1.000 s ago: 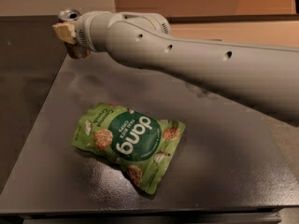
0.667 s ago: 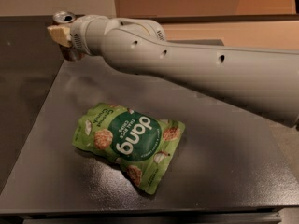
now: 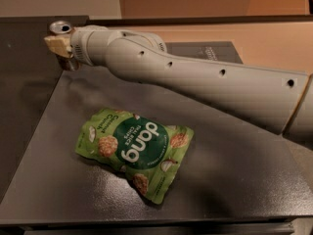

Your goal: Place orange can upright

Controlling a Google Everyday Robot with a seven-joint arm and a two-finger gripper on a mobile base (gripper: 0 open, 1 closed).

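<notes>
Where the worktop [image 3: 234, 175] reaches its far left corner, the gripper [image 3: 59, 46] clasps the orange can [image 3: 61, 27], roughly upright.

The gripper [image 3: 60, 48] sits at the table's [image 3: 244, 180] far left corner, clamped round the can [image 3: 61, 27]. The arm [image 3: 195, 82] bars the back; the snack bag [image 3: 134, 153] blocks the middle, with the sides free.

Vantage: single camera, high, facing down across the table [image 3: 234, 180] along the arm [image 3: 205, 87].
Nearness: close; gripper fingers [image 3: 57, 45] farthest off, upper left, clasped round the orange can [image 3: 61, 27].
</notes>
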